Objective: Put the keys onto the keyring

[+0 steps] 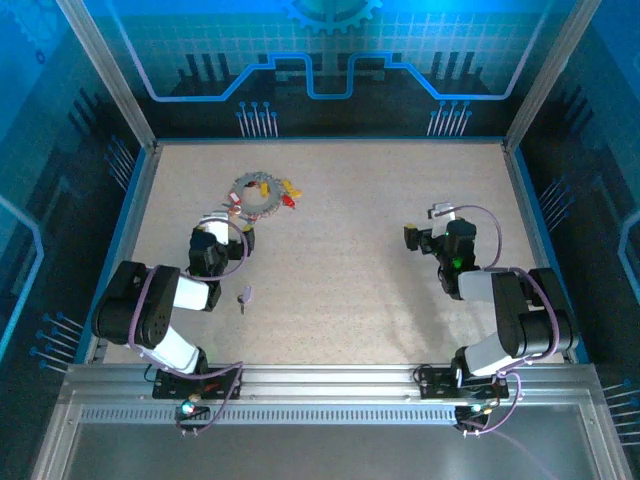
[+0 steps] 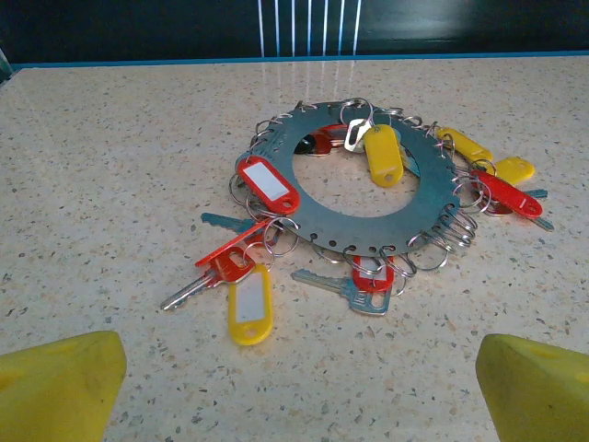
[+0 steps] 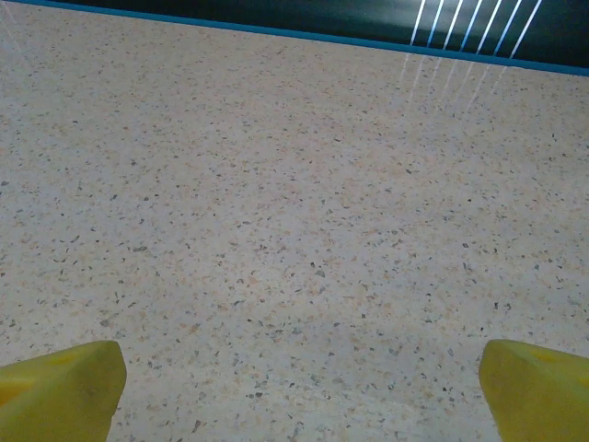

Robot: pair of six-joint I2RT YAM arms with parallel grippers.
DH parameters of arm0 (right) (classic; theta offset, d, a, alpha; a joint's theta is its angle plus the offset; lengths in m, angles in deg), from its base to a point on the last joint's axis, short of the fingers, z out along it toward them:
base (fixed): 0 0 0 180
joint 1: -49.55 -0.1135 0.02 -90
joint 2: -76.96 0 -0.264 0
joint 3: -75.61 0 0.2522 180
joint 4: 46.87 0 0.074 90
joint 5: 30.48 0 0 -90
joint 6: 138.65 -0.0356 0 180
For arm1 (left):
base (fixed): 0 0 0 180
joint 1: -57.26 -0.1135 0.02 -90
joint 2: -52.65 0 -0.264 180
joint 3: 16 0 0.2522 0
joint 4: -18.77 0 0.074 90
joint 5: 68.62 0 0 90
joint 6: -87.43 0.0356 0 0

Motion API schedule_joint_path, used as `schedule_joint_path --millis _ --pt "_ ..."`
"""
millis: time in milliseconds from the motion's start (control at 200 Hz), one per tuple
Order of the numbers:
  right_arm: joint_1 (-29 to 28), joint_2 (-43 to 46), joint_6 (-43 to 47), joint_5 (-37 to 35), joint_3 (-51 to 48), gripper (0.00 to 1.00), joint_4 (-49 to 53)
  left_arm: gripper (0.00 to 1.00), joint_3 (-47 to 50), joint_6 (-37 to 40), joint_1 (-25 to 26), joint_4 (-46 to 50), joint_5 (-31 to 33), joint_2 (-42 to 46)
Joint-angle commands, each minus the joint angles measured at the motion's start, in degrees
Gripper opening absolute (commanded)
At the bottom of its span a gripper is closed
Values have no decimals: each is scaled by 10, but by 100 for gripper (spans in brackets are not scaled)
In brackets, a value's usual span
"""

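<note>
The keyring [image 2: 368, 234] is a flat grey metal ring lying on the speckled table, far left in the top view [image 1: 262, 195]. Keys with red [image 2: 267, 184] and yellow [image 2: 250, 306] plastic heads fan from small wire loops on its rim. My left gripper [image 2: 299, 387] stands open just short of the ring, its yellow fingertips [image 2: 64, 382] wide apart with nothing between them. One loose key with a pale grey-purple head [image 1: 244, 297] lies behind that gripper [image 1: 228, 226], beside the left arm. My right gripper [image 1: 428, 225] is open over bare table [image 3: 299, 391], far from the ring.
A raised blue-edged wall [image 1: 320, 140] borders the table at the back and along both sides. Between the two arms lies bare speckled table [image 1: 340, 260]. The arm bases sit on the metal rail [image 1: 330, 385] at the near edge.
</note>
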Motion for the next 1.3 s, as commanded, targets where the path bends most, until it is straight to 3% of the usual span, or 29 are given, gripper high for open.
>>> schedule_joint_path --millis 0,870,991,1086,1166,1296 --pt "5 2 -9 3 10 100 4 99 -10 1 1 -1 -3 11" --pt "6 5 -10 4 6 100 -1 99 -4 3 3 -13 -3 12" --pt "8 75 -6 20 9 100 62 99 25 17 14 -73 4 9" --pt "7 175 8 45 17 100 126 99 56 23 25 -93 21 59" --pt "4 272 7 46 37 100 196 99 58 33 36 -8 22 164" --pt "3 389 -30 -9 109 100 355 99 -48 -18 38 320 1 345"
